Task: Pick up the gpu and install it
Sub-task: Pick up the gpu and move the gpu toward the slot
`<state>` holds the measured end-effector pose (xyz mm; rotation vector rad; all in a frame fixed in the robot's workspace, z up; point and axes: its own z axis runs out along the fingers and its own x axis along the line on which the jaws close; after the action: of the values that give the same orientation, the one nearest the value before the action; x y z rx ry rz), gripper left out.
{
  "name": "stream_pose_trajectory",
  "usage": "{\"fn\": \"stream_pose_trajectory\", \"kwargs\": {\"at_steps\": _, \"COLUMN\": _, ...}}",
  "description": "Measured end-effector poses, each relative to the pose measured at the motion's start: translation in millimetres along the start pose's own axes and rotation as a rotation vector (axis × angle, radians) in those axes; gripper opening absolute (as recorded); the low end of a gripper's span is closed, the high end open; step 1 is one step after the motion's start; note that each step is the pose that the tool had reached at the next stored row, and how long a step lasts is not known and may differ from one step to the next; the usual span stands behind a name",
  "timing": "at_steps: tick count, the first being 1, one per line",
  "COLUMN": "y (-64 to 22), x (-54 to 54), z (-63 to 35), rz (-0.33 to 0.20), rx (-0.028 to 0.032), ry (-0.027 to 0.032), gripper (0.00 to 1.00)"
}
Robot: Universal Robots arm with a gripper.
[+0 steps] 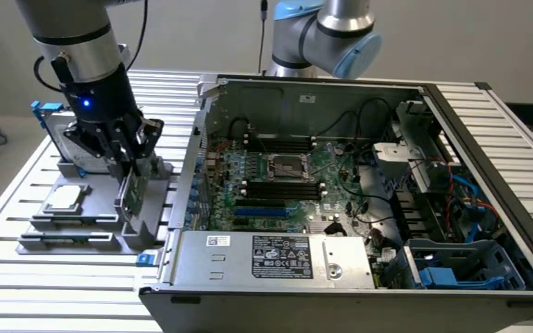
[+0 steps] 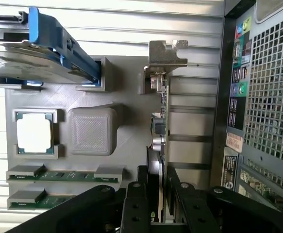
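Gripper (image 1: 125, 166) clamped on 1 gpu (image 2: 160, 111); 1 cpu (image 2: 33, 134)

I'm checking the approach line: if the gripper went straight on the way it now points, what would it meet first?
The gpu, standing on edge in the grey parts tray. The gripper sits directly over the card's upper edge; whether they touch is unclear.

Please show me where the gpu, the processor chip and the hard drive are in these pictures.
gpu (image 2: 162, 114): wrist view, on the edge of its circuit board.
processor chip (image 2: 33, 133): wrist view, middle of its silver lid.
hard drive (image 2: 34, 24): wrist view, on its blue frame.
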<state>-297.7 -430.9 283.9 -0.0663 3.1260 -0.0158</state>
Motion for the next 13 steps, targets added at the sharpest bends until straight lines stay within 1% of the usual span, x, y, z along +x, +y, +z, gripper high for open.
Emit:
{"fn": "stream_pose_trajectory", "kwargs": {"at_steps": 8, "y": -0.4, "x": -0.6, "z": -36.1, "rz": 0.000, "rx": -0.0005, "ry": 0.0001, "gripper": 0.26}}
{"fn": "stream_pose_trajectory", "kwargs": {"at_steps": 13, "y": -0.8, "x": -4.4, "z": -58.5, "rz": 0.000, "rx": -0.0005, "ry": 0.0007, "gripper": 0.26}}
